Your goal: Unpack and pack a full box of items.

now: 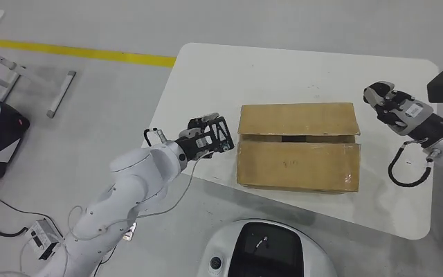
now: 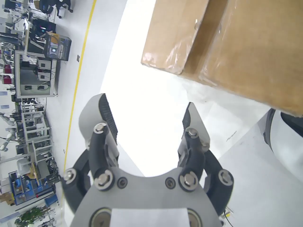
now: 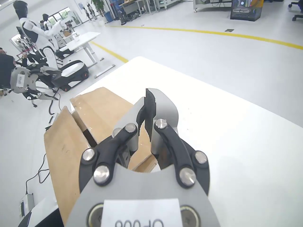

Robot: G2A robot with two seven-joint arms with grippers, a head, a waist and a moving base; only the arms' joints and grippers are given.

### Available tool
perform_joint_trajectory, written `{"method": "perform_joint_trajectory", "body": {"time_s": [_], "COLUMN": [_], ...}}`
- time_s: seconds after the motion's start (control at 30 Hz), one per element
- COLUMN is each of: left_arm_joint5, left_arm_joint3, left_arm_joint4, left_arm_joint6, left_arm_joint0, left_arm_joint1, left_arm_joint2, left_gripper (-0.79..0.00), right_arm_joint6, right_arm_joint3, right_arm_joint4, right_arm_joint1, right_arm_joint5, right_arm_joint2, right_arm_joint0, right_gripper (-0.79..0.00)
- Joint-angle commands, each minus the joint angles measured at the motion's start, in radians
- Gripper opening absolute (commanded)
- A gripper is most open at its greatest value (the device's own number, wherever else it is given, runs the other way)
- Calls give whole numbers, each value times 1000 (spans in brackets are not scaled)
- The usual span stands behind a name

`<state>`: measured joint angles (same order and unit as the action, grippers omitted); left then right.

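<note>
A brown cardboard box lies in the middle of the white table, its two top flaps folded down with a narrow dark gap between them. The box is wrapped in clear tape at its corners. My left gripper stands open a short way off the box's left end, with nothing between its fingers. My right gripper hovers over the table's right side, apart from the box, and its fingers are shut on nothing.
The table's front edge runs just below the box and its left edge lies under my left arm. Bare tabletop stretches behind the box and to its right. A yellow floor line passes beyond the table's left side.
</note>
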<state>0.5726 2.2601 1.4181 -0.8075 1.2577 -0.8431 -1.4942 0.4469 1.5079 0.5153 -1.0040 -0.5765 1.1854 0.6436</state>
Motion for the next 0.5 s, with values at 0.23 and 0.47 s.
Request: {"method": "perform_joint_trajectory", "body": {"time_s": [0.23,0.47], "left_arm_joint5": [54,70], "left_arm_joint3": [-50,-101], "left_arm_joint4": [-45,-64], "left_arm_joint6": [0,24], "left_arm_joint0": [69,47], "left_arm_joint1": [1,-5], "left_arm_joint2": [4,57], "left_gripper": [-785,-785], "right_arm_joint6": [17,11], "right_arm_joint3": [6,-2], "right_arm_joint4": [-34,-9], "right_arm_joint1": [-21,-45], "right_arm_joint5": [-33,-24], "right_arm_joint2": [-86,-177], "right_arm_joint0": [-40,-50], "right_gripper": [-785,-785]}}
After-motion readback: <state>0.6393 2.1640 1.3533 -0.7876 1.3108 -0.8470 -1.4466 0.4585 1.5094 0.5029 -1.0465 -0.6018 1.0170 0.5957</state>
